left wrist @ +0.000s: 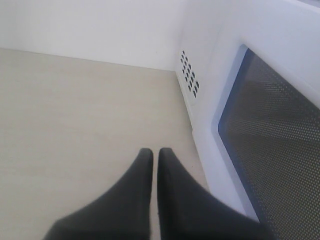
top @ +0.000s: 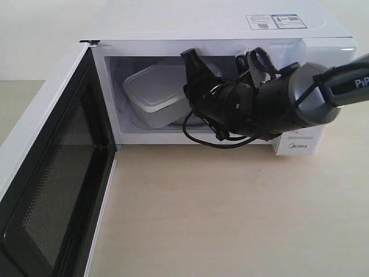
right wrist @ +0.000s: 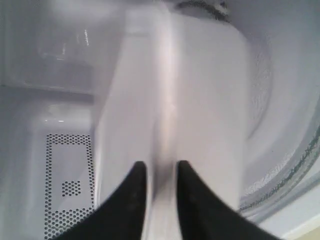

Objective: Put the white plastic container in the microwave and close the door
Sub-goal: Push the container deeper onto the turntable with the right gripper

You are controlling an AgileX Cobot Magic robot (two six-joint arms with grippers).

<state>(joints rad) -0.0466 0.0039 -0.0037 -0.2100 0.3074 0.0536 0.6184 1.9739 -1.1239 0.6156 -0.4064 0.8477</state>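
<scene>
White plastic container inside microwave, right end effector astride its rim, grip unclear, door open

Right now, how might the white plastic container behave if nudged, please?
The white plastic container looks thin and translucent, so probably light and slightly flexible. Its broad, low shape should resist tipping. Smooth plastic may slide easily on the glass turntable.

white plastic container inside white microwave, door wide open
</scene>
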